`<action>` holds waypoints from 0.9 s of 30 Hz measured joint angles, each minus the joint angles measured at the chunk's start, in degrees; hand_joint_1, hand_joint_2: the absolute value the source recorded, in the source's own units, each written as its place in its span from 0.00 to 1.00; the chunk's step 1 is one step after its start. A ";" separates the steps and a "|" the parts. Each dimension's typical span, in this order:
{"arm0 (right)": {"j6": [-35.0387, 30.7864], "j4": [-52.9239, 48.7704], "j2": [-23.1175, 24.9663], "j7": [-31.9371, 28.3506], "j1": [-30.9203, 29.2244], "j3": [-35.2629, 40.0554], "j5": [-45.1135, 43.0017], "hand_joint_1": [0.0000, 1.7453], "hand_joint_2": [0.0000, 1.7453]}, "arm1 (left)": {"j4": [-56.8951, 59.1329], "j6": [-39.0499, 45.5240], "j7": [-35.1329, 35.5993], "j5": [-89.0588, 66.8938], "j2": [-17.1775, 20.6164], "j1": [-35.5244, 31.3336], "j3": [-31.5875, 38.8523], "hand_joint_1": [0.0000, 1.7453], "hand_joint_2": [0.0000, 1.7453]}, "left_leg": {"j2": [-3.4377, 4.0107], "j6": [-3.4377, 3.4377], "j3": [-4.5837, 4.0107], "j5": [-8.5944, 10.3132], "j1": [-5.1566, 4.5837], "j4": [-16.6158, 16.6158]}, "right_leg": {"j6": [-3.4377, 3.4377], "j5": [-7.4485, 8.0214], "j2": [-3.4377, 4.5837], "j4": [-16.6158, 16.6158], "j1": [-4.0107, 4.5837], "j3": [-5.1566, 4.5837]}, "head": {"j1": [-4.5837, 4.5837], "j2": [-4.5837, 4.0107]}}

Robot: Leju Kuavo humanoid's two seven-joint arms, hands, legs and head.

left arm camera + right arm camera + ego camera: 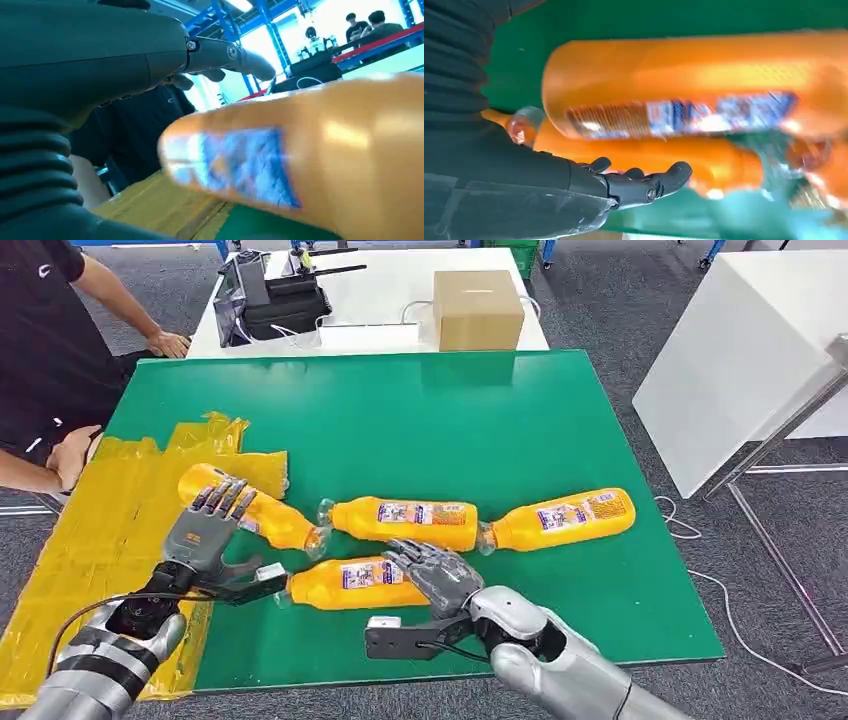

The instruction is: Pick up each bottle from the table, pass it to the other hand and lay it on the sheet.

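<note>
Four orange bottles lie on green surface (560, 420); nearest bottle (350, 584) between both hands, at 6 o'clock of middle bottle (405, 521).

Right hand (435, 575) rests fingers spread over nearest bottle's base end, not clamped. Left hand (205, 530) open, fingers apart, at 9 o'clock, over far-left bottle (250, 510) near yellow sheet (110, 530).

Risks: round bottle rolling under loose touch; fingers nudging middle bottle; cap end slipping in handover.

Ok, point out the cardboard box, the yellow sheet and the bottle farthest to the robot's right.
cardboard box (477, 308), head view, middle of its front face.
yellow sheet (110, 520), head view, bare crinkled stretch.
rightmost bottle (565, 517), head view, on its label.
</note>
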 measured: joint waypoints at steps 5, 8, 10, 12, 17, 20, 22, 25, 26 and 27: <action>3.12 3.23 -0.70 1.03 -2.03 2.90 1.85 0.00 1.00 | 0.90 0.68 -0.57 2.64 0.33 -0.30 -0.50 0.00 0.00 | 0.01 0.00 0.00 0.00 0.00 0.00 | 0.00 0.00 0.00 0.00 0.00 0.00 | -0.02 0.00; 4.39 4.94 -0.79 1.38 -3.11 4.17 2.67 0.00 1.00 | 0.94 1.18 -1.71 5.12 0.50 -0.31 -0.68 0.00 0.00 | 0.00 0.00 0.02 0.00 0.00 0.00 | 0.00 0.00 0.00 0.00 0.00 0.00 | 0.00 0.00; 4.89 6.12 -0.72 1.38 -3.75 4.57 2.77 0.00 1.00 | 0.87 2.19 -3.35 8.03 0.48 -0.32 -0.63 0.00 0.00 | 0.00 0.00 0.04 0.00 0.00 0.00 | 0.00 0.00 0.00 0.00 0.00 0.01 | -0.02 0.00; 4.98 7.32 -0.52 1.38 -4.34 4.96 2.80 0.00 1.00 | 0.59 2.67 -4.26 9.88 0.46 -0.32 -0.63 0.00 0.00 | 0.01 0.00 0.08 0.00 0.00 0.00 | 0.00 0.00 0.01 0.00 0.00 0.04 | 0.00 0.00; 5.26 9.00 -0.11 1.35 -5.28 5.57 3.19 0.00 1.00 | 0.17 2.84 -5.47 12.11 0.44 -0.23 -0.50 0.00 0.00 | 0.01 0.00 0.19 0.00 0.00 0.00 | 0.00 0.00 0.00 -0.02 0.00 0.16 | -0.02 0.00; 5.48 11.25 0.61 1.79 -5.40 5.77 5.59 0.82 1.00 | -1.98 2.97 -9.09 21.94 -0.35 0.42 0.91 0.00 0.00 | 0.01 0.00 0.32 0.00 -0.01 0.00 | 0.00 0.00 0.01 -0.03 0.00 0.29 | -0.04 0.00; 5.46 13.27 1.80 2.40 -5.54 6.01 7.96 1.00 1.00 | -4.60 2.40 -11.33 29.56 -1.60 0.93 2.17 0.00 0.00 | 0.01 0.00 0.40 0.00 -0.01 0.00 | 0.00 0.00 0.00 -0.04 0.00 0.37 | 0.02 0.00; 5.31 15.93 2.89 1.92 -5.70 6.16 9.99 1.00 1.00 | -10.20 1.79 -14.94 39.72 -3.52 2.68 4.24 0.00 0.00 | 0.04 0.01 0.59 -0.03 -0.02 0.00 | 0.00 -0.01 0.01 -0.05 -0.01 0.53 | 0.02 0.00; 5.28 16.65 3.10 1.38 -5.88 6.16 10.29 1.00 1.00 | -11.64 1.36 -16.10 42.28 -3.98 3.30 4.83 0.00 0.00 | 0.09 0.00 0.65 -0.04 -0.02 0.00 | 0.00 -0.01 0.03 -0.05 -0.01 0.56 | -0.02 0.00; 5.28 17.09 3.24 1.05 -6.03 6.16 10.53 1.00 1.00 | -12.90 1.09 -16.97 44.25 -4.40 3.86 5.29 0.00 0.00 | 0.13 -0.01 0.69 -0.05 -0.03 0.00 | 0.00 -0.01 0.04 -0.06 -0.01 0.57 | -0.02 0.00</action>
